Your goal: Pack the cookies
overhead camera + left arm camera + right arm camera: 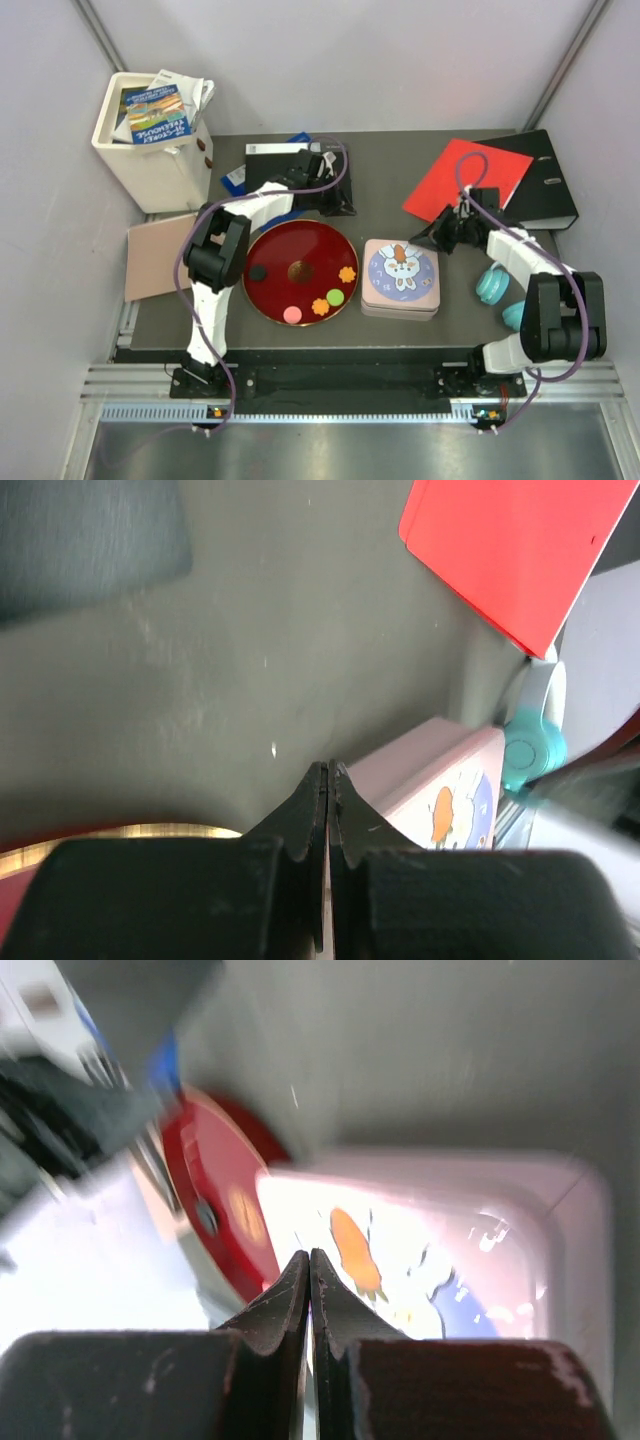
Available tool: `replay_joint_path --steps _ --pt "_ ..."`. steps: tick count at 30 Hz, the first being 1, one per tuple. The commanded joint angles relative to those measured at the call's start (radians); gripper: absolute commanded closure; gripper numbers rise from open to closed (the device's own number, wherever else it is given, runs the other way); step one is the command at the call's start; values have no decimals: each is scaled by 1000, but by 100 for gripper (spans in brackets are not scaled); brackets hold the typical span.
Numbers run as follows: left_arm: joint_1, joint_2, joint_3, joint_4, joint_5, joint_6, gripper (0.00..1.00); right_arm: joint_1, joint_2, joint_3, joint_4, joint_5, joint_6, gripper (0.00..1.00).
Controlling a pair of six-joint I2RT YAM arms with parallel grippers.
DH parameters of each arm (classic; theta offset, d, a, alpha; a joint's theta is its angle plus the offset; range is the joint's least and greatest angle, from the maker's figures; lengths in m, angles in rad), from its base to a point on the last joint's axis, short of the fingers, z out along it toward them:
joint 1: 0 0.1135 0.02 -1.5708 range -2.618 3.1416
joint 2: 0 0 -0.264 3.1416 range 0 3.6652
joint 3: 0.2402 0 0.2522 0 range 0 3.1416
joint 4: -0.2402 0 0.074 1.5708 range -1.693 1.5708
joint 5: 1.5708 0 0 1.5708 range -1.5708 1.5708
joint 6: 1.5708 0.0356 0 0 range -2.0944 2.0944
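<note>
The cookies lie on a round red plate [275,245]: a black one [258,271], an orange flower [347,273], a green one [335,297], a second orange flower [320,307] and a pink one [292,314]. Right of the plate sits a pink square tin [400,278] with a rabbit lid on it. My left gripper [338,205] hovers behind the plate, shut and empty [328,770]. Shut and empty too, my right gripper [434,238] is at the tin's far right corner [308,1255]. The right wrist view shows the tin lid [430,1240] and the plate [215,1210].
Two teal round objects [492,285] [515,315] lie right of the tin. A red folder [470,178] and a black binder [548,180] are at the back right. At the back left stand a white bin [150,165] with magazines, dark books [262,165] and a tan board [155,258].
</note>
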Motion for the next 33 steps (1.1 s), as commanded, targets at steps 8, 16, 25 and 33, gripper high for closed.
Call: replay_joint_path --steps 8,16,25,33 --pt "11 151 138 30 107 -23 100 73 -1 -108 29 -150 -78 100" --pt "11 136 90 50 115 -31 100 75 -1 -175 -22 -144 -134 100" --pt "12 102 120 27 96 -19 100 75 -35 -200 -72 -116 -157 100" --pt "14 47 126 -4 79 -2 100 75 -69 -257 -111 -75 -172 100"
